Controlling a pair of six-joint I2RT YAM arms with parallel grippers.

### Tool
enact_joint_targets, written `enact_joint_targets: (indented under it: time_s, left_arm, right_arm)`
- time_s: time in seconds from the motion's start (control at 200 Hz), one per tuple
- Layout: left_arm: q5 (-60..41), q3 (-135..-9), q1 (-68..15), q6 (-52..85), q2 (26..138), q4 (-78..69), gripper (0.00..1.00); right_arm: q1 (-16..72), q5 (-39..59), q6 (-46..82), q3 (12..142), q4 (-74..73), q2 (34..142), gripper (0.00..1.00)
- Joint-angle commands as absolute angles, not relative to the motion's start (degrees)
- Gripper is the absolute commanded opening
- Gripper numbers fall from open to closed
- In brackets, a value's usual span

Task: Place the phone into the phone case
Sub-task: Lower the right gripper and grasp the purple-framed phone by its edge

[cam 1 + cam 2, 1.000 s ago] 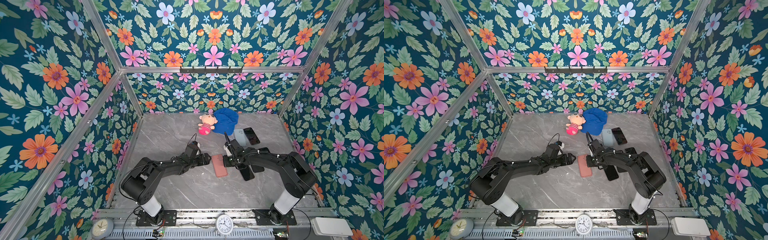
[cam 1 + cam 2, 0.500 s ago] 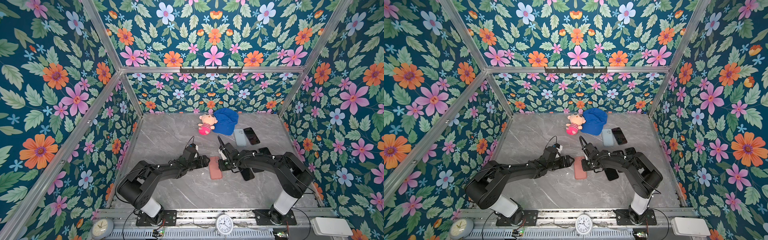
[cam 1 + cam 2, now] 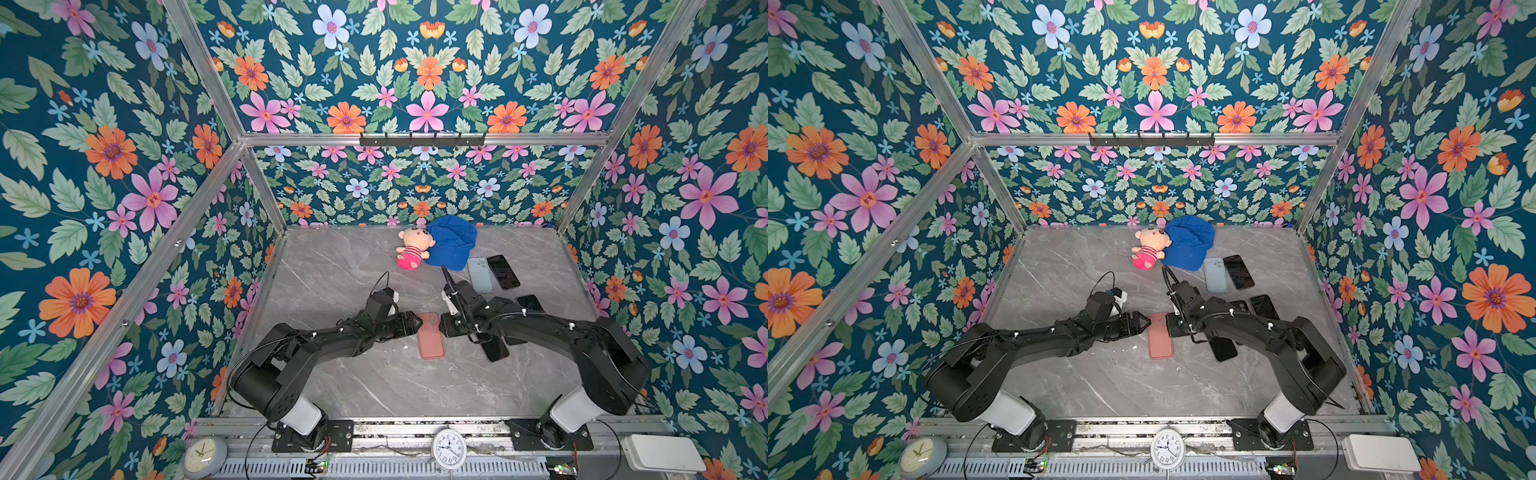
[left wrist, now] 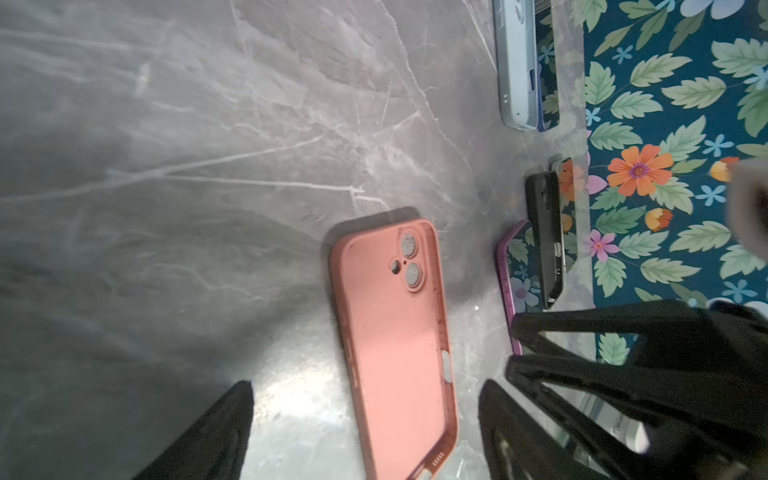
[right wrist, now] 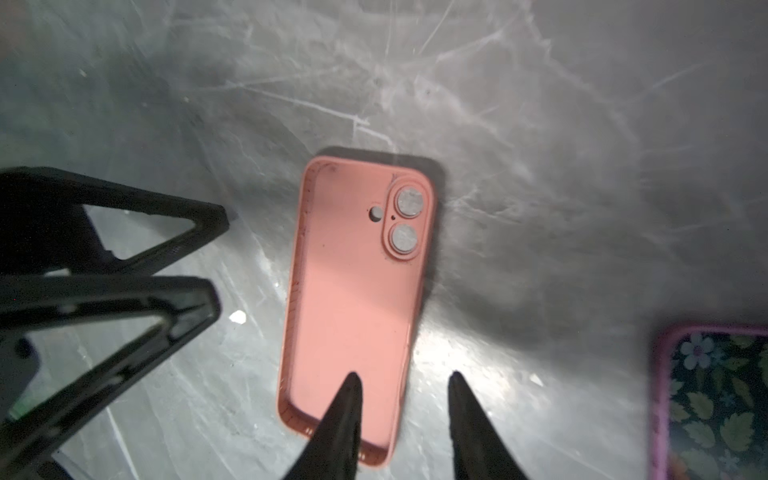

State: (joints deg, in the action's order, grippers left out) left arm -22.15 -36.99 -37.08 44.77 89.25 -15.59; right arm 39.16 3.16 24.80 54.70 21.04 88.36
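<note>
Pink case (image 3: 431,336) flat on open marble (image 3: 395,386)

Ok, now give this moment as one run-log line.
pink case: empty, flat on table | purple-rimmed phone: on table, outside case | left gripper: open, beside case | right gripper: open, over case rim

Phone cluster (image 3: 494,352) rightward; near tabletop (image 3: 395,386) bare
</note>
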Motion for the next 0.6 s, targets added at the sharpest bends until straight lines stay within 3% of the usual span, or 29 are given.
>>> enact_joint_targets:
  time_s: [0.0,0.16,0.29,0.405,0.595]
  left_arm:
    - [-24.73,-39.98,-37.50,42.86,89.97,-12.64,0.86]
    - [-27.44,-45.54,-38.43,42.41,94.13,-11.66,0.87]
    - [-27.97,-49.70,-39.49,41.58,97.12,-10.04,0.88]
    - [-27.99,-51.18,-39.96,41.64,98.64,-9.93,0.90]
    - [-27.85,-51.59,-40.12,41.75,99.10,-9.67,0.92]
  right_arm:
    - [37.14,-3.10,22.86,54.12,31.52,85.25,0.46]
    - [31.13,-4.13,25.42,51.41,37.34,82.07,0.60]
    - [28.31,-3.43,26.25,48.29,36.84,80.22,0.77]
    - [27.20,-3.09,26.12,46.93,36.16,80.34,0.84]
    - [26.62,-0.91,26.04,45.87,33.56,81.76,0.86]
